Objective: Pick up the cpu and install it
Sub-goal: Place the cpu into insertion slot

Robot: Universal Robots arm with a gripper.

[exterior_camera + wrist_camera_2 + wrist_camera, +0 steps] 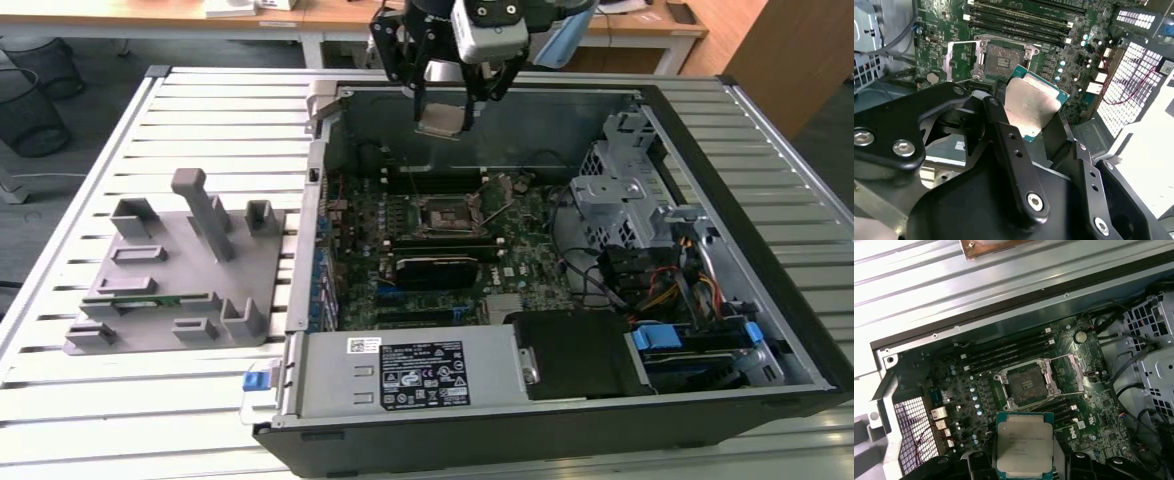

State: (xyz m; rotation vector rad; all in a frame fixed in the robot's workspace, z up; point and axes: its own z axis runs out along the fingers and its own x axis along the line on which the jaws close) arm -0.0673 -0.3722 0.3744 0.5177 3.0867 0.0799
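Picking up is done, as I judge it: my fingers (pixel 1004 132) pinch the cpu (pixel 1031 107) by its edges, in the air above the open computer case (pixel 561 440), while the motherboard socket (pixel 1026 385) lies open and empty, so installing is not yet done.

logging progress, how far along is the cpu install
Pickup looks done: the gripper holds the cpu above the open case. In hand: the cpu hangs clear of the socket. Left: seating it; the socket is open and empty.
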